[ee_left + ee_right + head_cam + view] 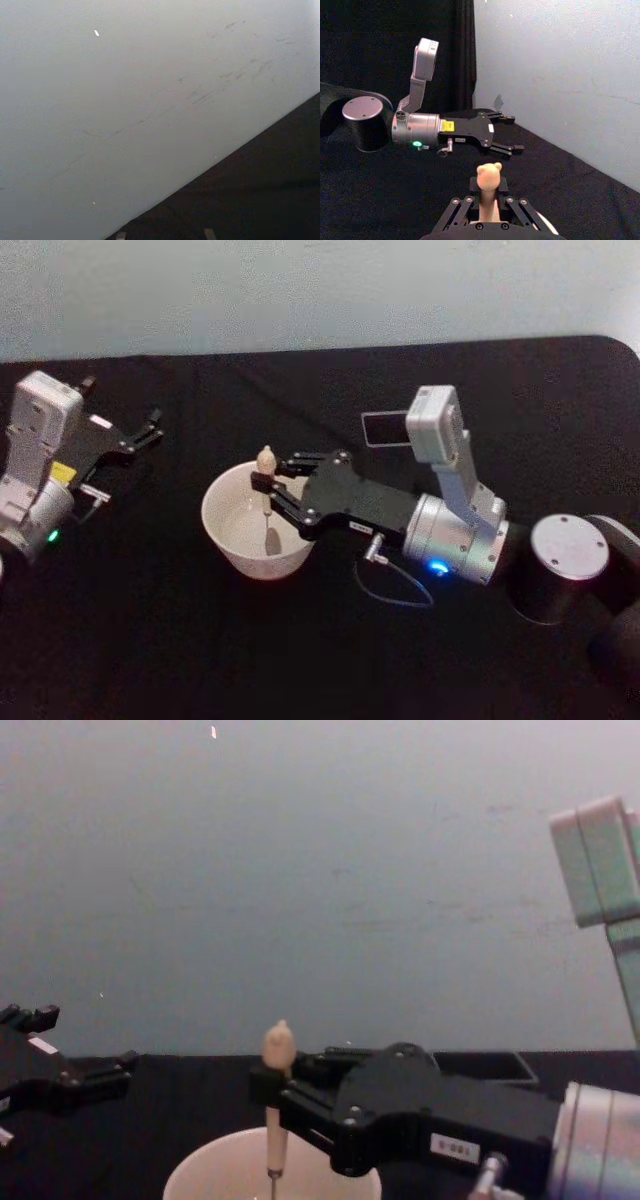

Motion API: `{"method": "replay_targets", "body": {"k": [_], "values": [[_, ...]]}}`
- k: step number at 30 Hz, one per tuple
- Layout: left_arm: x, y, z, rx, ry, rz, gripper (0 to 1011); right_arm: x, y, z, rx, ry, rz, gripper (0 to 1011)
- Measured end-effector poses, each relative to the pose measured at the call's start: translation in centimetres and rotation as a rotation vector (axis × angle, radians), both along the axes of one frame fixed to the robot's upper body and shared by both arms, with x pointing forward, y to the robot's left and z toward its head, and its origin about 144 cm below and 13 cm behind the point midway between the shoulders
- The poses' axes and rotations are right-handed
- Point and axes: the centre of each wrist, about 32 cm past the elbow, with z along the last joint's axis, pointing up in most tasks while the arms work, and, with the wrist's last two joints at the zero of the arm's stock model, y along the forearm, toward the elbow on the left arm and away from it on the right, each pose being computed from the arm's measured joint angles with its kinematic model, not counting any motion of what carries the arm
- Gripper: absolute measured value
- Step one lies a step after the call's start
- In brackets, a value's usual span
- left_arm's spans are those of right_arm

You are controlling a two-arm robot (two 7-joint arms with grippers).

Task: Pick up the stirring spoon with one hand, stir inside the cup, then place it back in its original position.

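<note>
the slim stirring spoon (265,483) with its pale beige handle, small knobbed bear-like top and thin metal shaft stands upright in the wide round cream-pink cup (262,565), a little toward the robot's right of the cup's middle. its knob rises above the rim and its shaft points down into the bowl; the chest view shows the shaft (273,1140) dropping below the rim of the cup (215,1172). whether the tip touches the bottom cannot be told. the black right gripper (270,490) with a small white label, on a silver-grey arm, reaches in from the robot's right over the cup's rim, and its two fingers are closed tight on the beige handle just under the knob, as the right wrist view shows (489,202). behind the gripper's wrist lies a dark grey square holder box (383,428). the cup sits on a black cloth-covered table (200,660) before a pale wall (300,290). well apart at the robot's left, the smaller black left gripper (120,405) is held still well above the cloth with its fingers spread wide, holding nothing.
</note>
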Motion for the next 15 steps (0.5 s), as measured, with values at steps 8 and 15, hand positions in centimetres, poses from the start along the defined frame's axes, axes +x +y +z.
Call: {"method": "replay_targets", "body": {"k": [8, 15], "values": [[0.0, 0.0, 0.0, 0.0, 0.0, 0.0, 1001, 0.6, 0.9, -0.2, 0.007, 0.006, 0.0, 210], [0.0, 0.0, 0.0, 0.0, 0.0, 0.0, 1001, 1.3, 1.7, -0.4, 0.015, 0.008, -0.016, 210]]}}
